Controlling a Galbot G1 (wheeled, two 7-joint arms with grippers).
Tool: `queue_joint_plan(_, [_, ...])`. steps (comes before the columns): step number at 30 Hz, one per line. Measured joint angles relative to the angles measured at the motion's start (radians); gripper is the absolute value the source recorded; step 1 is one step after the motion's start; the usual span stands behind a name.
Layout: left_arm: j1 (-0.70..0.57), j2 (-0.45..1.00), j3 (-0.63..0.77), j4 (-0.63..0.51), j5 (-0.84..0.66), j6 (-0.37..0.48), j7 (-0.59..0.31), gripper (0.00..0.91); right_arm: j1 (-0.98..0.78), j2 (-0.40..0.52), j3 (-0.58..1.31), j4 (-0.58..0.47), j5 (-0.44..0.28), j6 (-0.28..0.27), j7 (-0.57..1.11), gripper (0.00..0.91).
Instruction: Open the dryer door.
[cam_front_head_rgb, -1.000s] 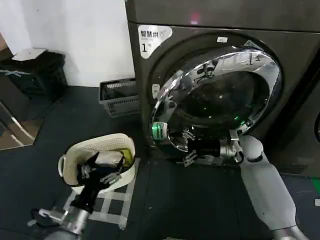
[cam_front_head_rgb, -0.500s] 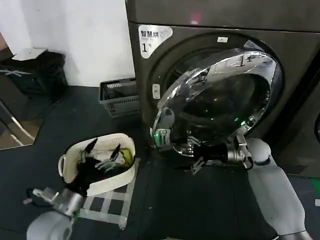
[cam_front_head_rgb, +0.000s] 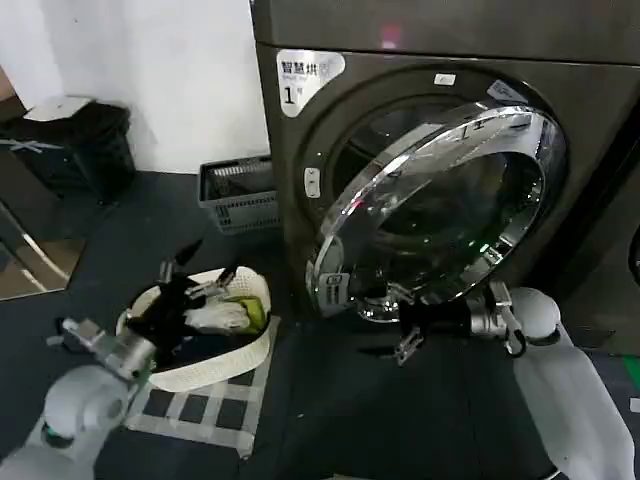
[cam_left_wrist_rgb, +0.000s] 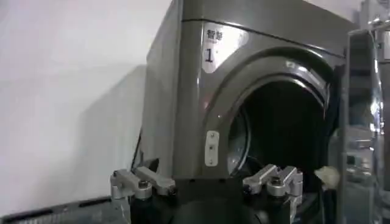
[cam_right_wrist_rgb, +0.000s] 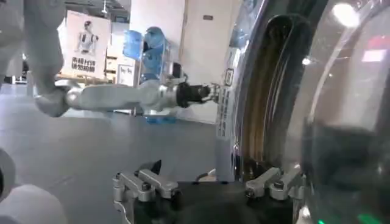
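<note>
Dark floor; I see dryer (cam_front_head_rgb: 300, 180) dryer door (cam_front_head_rgb: 440, 200) ajar, chrome-rimmed; right gripper (cam_front_head_rgb: 405, 335) spread, empty beneath it; left gripper (cam_front_head_rgb: 195, 270) spread, empty.

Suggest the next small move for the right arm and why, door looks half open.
Probably keep sweeping the right gripper outward, away from the dryer, to swing the dryer door wider. The door stands ajar on its right-side hinge with the drum opening partly uncovered, and the open gripper sits at the door's lower rim. The left gripper hangs over the white basket, clear of the swing.
</note>
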Motion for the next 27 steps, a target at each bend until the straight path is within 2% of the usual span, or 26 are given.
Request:
queue_joint_plan(9, [-0.215, 0.103, 0.200, 0.104, -0.074, -0.008, 0.017, 0.907, -0.058, -0.019, 0.043, 0.022, 0.000, 0.005, 0.000, 0.907])
queue_joint_plan(17, [-0.457, 0.094, 0.434, 0.205, -0.095, -0.015, 0.046, 0.907, -0.104, -0.014, 0.124, 0.008, -0.004, 0.005, 0.001, 0.907])
queue_joint_plan(27, [-0.677, 0.026, 0.661, 0.312, -0.118, -0.025, 0.081, 0.907, -0.179, -0.011, 0.322, -0.012, 0.015, 0.019, 0.001, 0.907])
